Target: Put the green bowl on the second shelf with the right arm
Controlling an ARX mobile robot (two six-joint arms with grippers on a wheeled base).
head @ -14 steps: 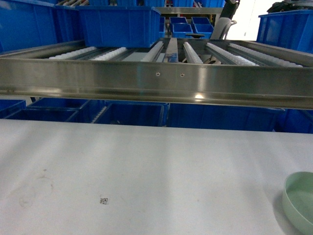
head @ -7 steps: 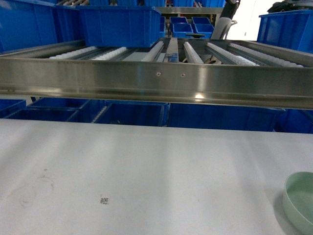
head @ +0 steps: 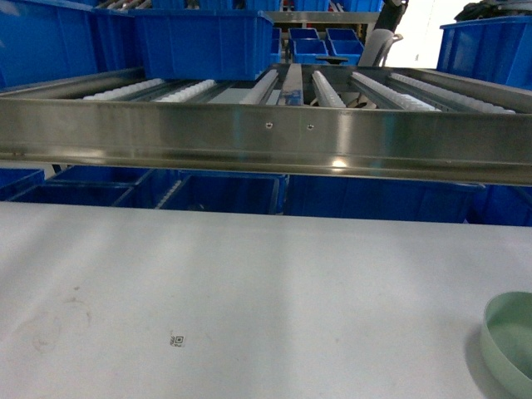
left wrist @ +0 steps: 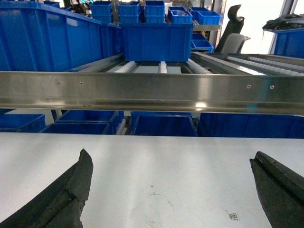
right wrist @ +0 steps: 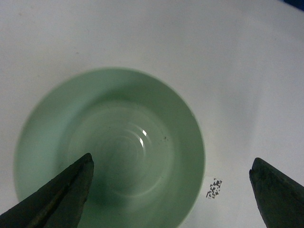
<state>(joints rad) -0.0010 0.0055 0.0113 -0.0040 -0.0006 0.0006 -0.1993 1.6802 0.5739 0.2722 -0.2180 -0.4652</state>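
Warehouse or parts-storage workroom

A stainless-steel flow rack (head: 266, 137) with white roller tracks (head: 328, 90) stands behind a plain white table (head: 249, 283). Blue plastic bins (head: 204, 41) sit on the rack, fill the tier under it and stack up on shelving further back (left wrist: 142, 9). A dark office chair (left wrist: 232, 31) stands beyond, beside what may be a bright window, though it is washed out.

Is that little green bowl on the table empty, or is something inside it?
Empty. The right wrist view looks straight down into the green bowl: only bare glossy bottom shows.
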